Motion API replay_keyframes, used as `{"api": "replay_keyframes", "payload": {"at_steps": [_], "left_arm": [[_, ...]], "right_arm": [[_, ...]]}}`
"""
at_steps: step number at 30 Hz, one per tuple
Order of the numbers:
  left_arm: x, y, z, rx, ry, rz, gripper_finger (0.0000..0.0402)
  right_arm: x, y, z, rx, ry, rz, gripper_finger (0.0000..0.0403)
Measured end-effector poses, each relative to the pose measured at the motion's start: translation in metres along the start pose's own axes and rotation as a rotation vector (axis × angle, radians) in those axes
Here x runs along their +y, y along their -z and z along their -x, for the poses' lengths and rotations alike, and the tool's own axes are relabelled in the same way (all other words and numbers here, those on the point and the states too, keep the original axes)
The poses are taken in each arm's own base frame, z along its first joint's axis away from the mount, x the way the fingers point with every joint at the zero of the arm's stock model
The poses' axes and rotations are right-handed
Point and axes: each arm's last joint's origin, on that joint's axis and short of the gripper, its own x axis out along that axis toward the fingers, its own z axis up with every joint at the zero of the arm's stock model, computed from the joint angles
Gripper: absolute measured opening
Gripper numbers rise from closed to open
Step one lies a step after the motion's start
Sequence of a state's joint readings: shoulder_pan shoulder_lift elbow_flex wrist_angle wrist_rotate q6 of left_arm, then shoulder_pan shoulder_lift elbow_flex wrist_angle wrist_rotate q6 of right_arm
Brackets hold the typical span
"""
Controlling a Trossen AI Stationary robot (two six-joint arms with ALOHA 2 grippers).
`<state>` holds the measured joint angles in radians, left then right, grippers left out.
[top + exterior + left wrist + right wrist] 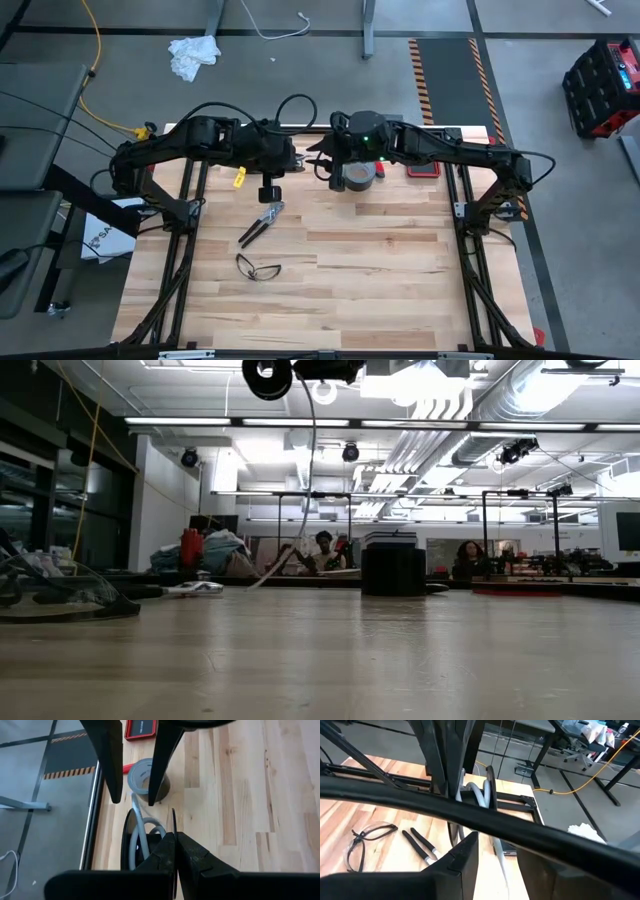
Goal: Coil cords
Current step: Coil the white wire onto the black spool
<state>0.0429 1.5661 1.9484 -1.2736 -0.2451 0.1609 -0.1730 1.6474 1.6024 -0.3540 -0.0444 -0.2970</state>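
Observation:
The small black spool (268,192) with the thin white cord (139,836) wound on it is in the air above the table's far middle. My left gripper (268,180) is shut on it. A loose length of cord (312,470) hangs from the spool toward the table. My right gripper (322,160) is open just right of the spool. Its fingers (111,765) stand on either side of the loose cord (500,862); I cannot tell whether they touch it. My left gripper pinches one thin flange of the spool (173,822) at its rim between the two shut fingers. The spool stands on edge beyond the fingertips, lifted clear of the table, with the wound cord beside the held flange.
A grey tape roll (358,175) stands under my right gripper, and a flat red thing (422,168) lies right of it. Pliers (258,224) and clear glasses (258,268) lie on the wood nearer the front. A small yellow thing (239,178) lies left of the spool.

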Motion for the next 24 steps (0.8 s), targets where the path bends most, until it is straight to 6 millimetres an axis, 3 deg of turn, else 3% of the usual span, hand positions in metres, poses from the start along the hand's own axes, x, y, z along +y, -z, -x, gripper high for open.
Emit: {"api": "replay_keyframes", "payload": {"at_steps": [16, 24], "left_arm": [[0.0, -0.0001, 0.0, -0.001, -0.001, -0.018, 0.0], [0.0004, -0.0024, 0.0, -0.024, -0.005, -0.028, 0.0]], "right_arm": [[0.0, 0.0011, -0.0018, 0.007, 0.007, -0.008, 0.0094], [0.0008, 0.0012, -0.0018, 0.01, 0.004, -0.015, 0.0043]]}}
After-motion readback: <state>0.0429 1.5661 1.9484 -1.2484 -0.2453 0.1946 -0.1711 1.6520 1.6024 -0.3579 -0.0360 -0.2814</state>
